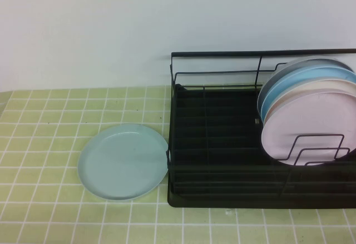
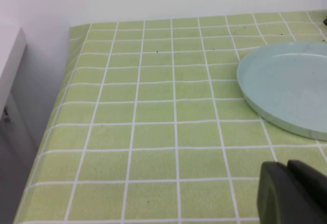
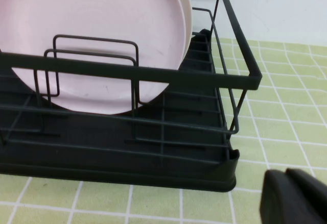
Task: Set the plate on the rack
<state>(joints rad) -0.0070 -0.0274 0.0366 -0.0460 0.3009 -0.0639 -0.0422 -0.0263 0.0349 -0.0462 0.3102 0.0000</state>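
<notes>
From above, the plate (image 1: 123,162) lies flat on the green tiled table (image 1: 50,144), its right edge just beside the rack (image 1: 222,191), whose left slots stand free while the pink plate (image 1: 303,130) and others lean at its right end. Neither arm shows here.

The left wrist camera finds the left gripper (image 2: 294,193) low over the table near the plate (image 2: 288,89); its jaws are shut on nothing.

The right wrist camera shows the right gripper (image 3: 294,198) beside the rack's (image 3: 153,76) right near corner, jaws likewise shut, seemingly parked.

Standing plates (image 1: 311,116) are filling the rack's (image 1: 222,194) right-edge side; its left slots are lying open, beside the flat plate (image 1: 122,162).
</notes>
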